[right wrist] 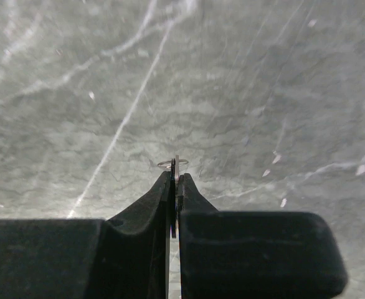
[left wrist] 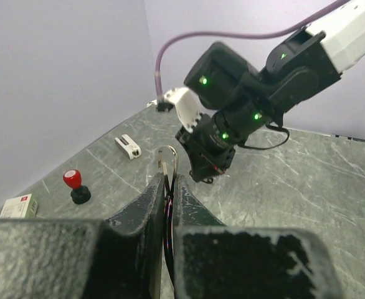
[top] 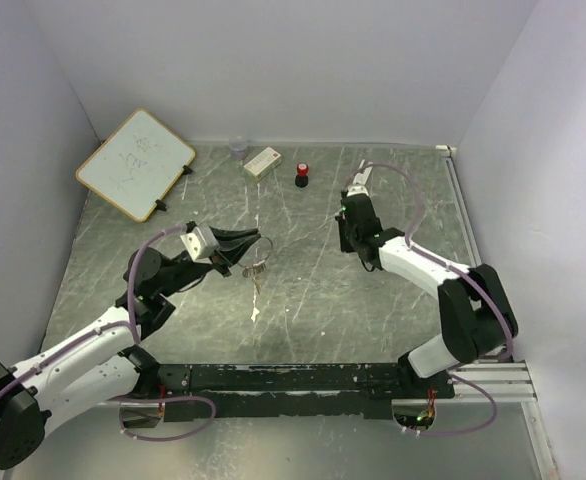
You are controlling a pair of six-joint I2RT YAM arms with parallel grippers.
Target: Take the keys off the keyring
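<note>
My left gripper is shut on the keyring, a thin wire loop that sticks out past its fingertips in the left wrist view. It holds the loop above the table. Several keys hang from it, the lowest one pale yellow. My right gripper is apart to the right, pointing down at the table. Its jaws are shut on a thin flat piece that looks like a key, with a small wire ring at the tip. The left wrist view shows the right gripper just beyond the loop.
A whiteboard lies at the back left. A white box, a red-topped black knob and a small clear cup stand along the back. Walls close in on three sides.
</note>
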